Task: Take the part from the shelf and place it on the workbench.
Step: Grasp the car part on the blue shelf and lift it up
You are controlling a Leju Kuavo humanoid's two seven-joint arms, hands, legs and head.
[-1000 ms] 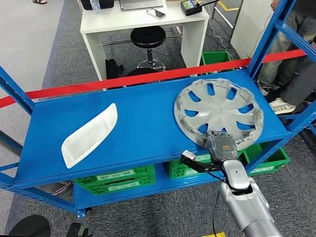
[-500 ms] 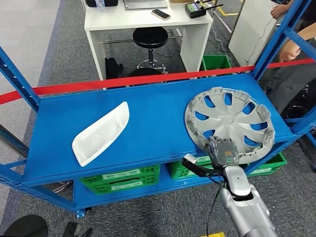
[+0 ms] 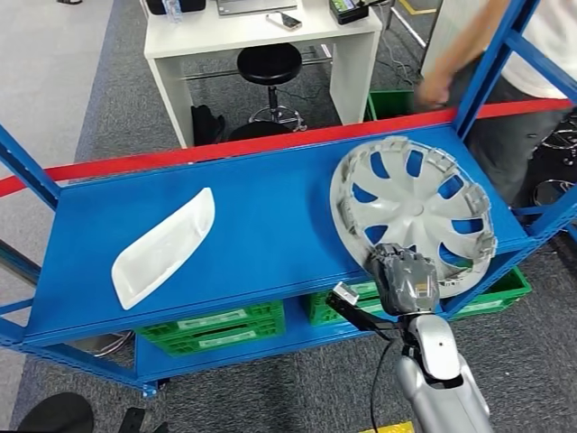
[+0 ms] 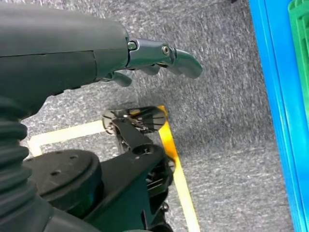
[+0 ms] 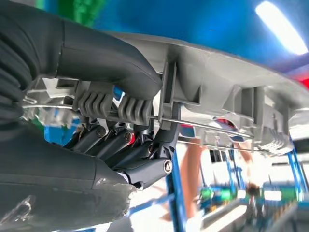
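1. Grey carpet runs under a blue metal shelf (image 3: 259, 234) whose top deck spans the head view, with a red rail along its far edge.
2. On the deck's right end lies the silver wheel cover (image 3: 415, 212), the largest part on the shelf, its far rim tipped up and its near rim low at the front edge.
3. At that near rim the robot's right hand (image 3: 405, 281) grips the cover; the right wrist view shows what the head view cannot, a thick thumb (image 5: 109, 58) pressed on the rim's underside and dark fingers (image 5: 146, 166) on its upper side by the ribbed clips and wire ring.
4. Well apart on the deck's left half rests a white curved trim piece (image 3: 163, 245), untouched.
5. Beyond the shelf stand a white desk (image 3: 261, 41) and a black stool (image 3: 270, 65); a person (image 3: 503, 81) stands at the far right corner behind a blue upright post, one arm blurred near the rail.
6. Green crates (image 3: 217, 325) sit on the lower tier, partly hidden by the top deck.
7. Over carpet and yellow floor tape (image 4: 178, 169), the left wrist view shows the left hand (image 4: 160, 55) holding nothing, fingers extended and apart.
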